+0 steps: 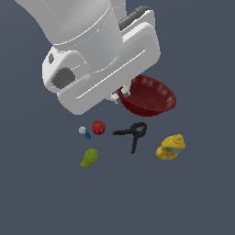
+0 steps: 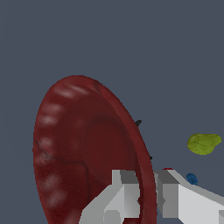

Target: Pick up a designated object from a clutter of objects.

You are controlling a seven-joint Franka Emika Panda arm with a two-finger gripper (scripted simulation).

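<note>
Dark red bowl gripped by its rim between the closed fingers of the hand, raised clear of the table, apple, clamp, pear and yellow bottle left scattered beneath.

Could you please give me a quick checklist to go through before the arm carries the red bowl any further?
1. Right object held: the hand grips the dark red bowl, not the apple. Ok.
2. Fingers on both sides of the bowl's rim in the wrist view. Ok.
3. Bowl level: it hangs tilted, held at one edge. Not ok.
4. Grip firm enough against slipping. Cannot tell.
5. Other items left alone: clamp, yellow bottle, pear and the white-and-blue piece lie apart from the bowl. Ok.
</note>
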